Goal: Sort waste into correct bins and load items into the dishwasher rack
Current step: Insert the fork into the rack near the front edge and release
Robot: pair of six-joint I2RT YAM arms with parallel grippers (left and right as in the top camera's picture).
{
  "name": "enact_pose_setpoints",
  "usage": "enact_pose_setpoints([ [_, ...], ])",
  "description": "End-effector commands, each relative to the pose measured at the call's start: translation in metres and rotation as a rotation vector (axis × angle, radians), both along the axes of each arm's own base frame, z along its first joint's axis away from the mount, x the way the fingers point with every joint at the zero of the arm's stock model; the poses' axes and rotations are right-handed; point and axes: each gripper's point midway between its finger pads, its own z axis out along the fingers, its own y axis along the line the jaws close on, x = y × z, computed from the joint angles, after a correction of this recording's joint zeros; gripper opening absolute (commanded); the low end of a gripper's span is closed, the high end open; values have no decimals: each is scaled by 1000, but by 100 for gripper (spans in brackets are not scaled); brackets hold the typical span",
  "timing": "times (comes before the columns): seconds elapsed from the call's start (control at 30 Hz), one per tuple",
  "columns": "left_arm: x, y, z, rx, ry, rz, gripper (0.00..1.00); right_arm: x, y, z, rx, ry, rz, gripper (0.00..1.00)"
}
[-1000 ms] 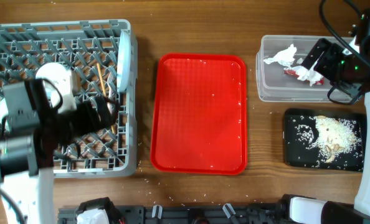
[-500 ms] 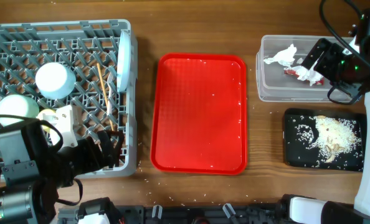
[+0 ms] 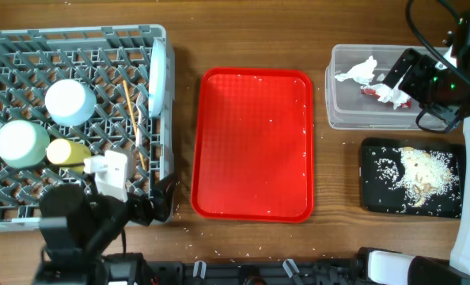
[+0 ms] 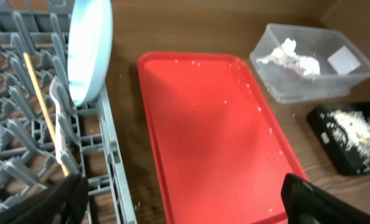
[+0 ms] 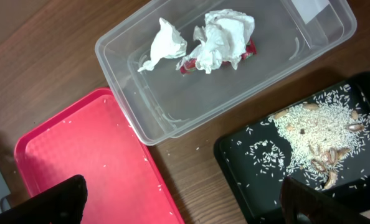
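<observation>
- Left gripper (image 4: 182, 202) hangs off the 5 o'clock corner of the rack (image 3: 73, 119), fingers spread wide, holding nothing.
- Right gripper (image 5: 185, 202) hovers at the tub's 3 o'clock side, over the tub (image 3: 334, 95). Its fingers are spread just as wide and also empty.
- In the rack: one plate (image 3: 157, 75) standing on edge along the 3 o'clock wall, and two bowls, the first bowl (image 3: 69, 101) with the second bowl (image 3: 20, 142) at its 7 o'clock.
- There is also one yellow cup (image 3: 65, 152) and one fork (image 4: 59, 118) among the pegs.
- Chopsticks (image 3: 132, 111): I make out one stick clearly but cannot confirm the pair.
- In the tub: two tissues (image 5: 225, 34) and one red wrapper (image 5: 188, 64) peeking from under them.
- One heap of rice (image 3: 425, 174) sits in the black tray, too many grains to count.
- The red tray (image 3: 251, 142) sits dead centre, carrying only scattered grains. More specks lie on the table at its 6 o'clock.
- Risk one: the left arm is tight to the rack corner, so a careless swing could clip the wall, jolt the rack and tip the upright plate.
- Risk two: chasing those loose grains with wide fingers would likely flick them further.
- Risk three: the right fingers dropping low could catch the tub's rim and shove it into the black tray, spilling rice.
</observation>
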Motion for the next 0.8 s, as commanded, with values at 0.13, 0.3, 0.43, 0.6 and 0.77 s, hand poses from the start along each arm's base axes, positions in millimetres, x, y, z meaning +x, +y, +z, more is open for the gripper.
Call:
enact_pose_setpoints([
  [0.13, 18, -1, -37, 35, -302, -20, 100, 3, -3, -1, -17, 5, 9, 100],
  [0.3, 37, 0, -54, 38, -422, -18, 100, 3, -3, -1, -17, 5, 9, 100],
  [0.43, 49, 25, -68, -58, -359, 185, 100, 3, -3, -1, -17, 5, 9, 100],
  [0.6, 53, 48, -75, -125, -368, 348, 100, 3, -3, -1, -17, 5, 9, 100],
  [0.77, 53, 57, -84, -183, -386, 411, 100, 3, -3, -1, -17, 5, 9, 100],
])
